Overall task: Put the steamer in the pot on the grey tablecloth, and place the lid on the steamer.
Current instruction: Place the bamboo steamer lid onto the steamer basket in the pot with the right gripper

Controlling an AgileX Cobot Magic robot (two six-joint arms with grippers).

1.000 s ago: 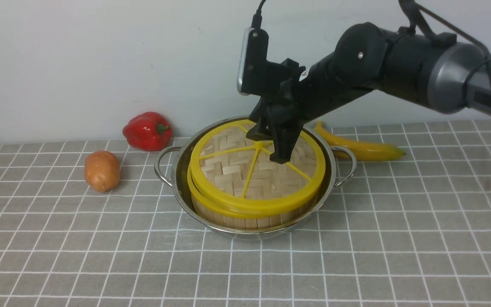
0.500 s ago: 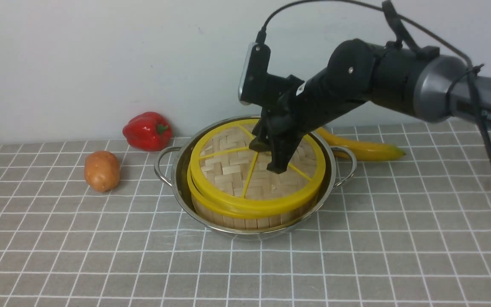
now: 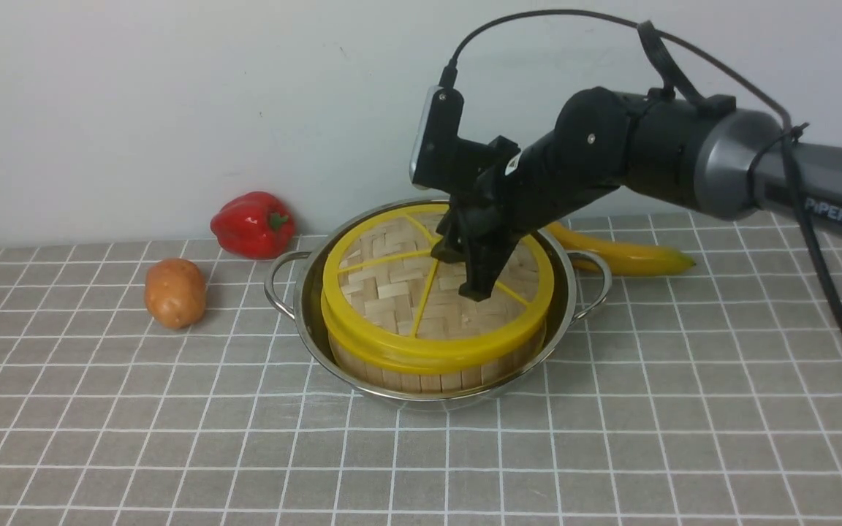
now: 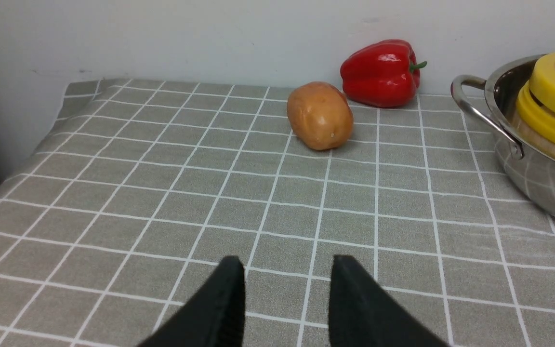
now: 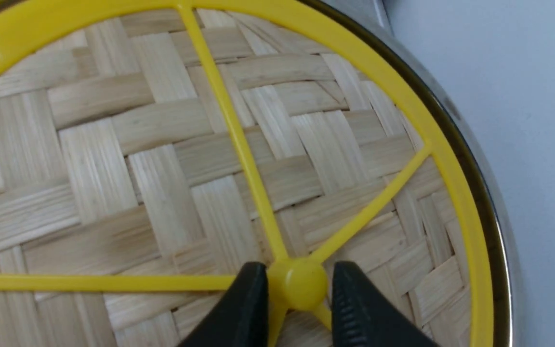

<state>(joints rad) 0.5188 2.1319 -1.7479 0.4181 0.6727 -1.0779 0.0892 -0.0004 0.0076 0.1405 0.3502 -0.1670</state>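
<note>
Lid [image 3: 392, 292]: tan weave, yellow rim and spokes | pot [image 3: 305, 321]: shiny silver | tablecloth [image 3: 209, 431]: grey, white grid | pepper [image 3: 249, 226]: red, green stem | banana [image 3: 633, 258]: yellow, greenish tip

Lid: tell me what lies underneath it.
Under the lid sits the steamer, its bamboo side and yellow rim showing, inside the pot. Whatever the steamer contains is covered.

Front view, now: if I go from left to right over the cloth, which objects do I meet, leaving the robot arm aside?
Potato → red bell pepper → steel pot with the yellow-rimmed lid and steamer inside its rim → banana
</note>
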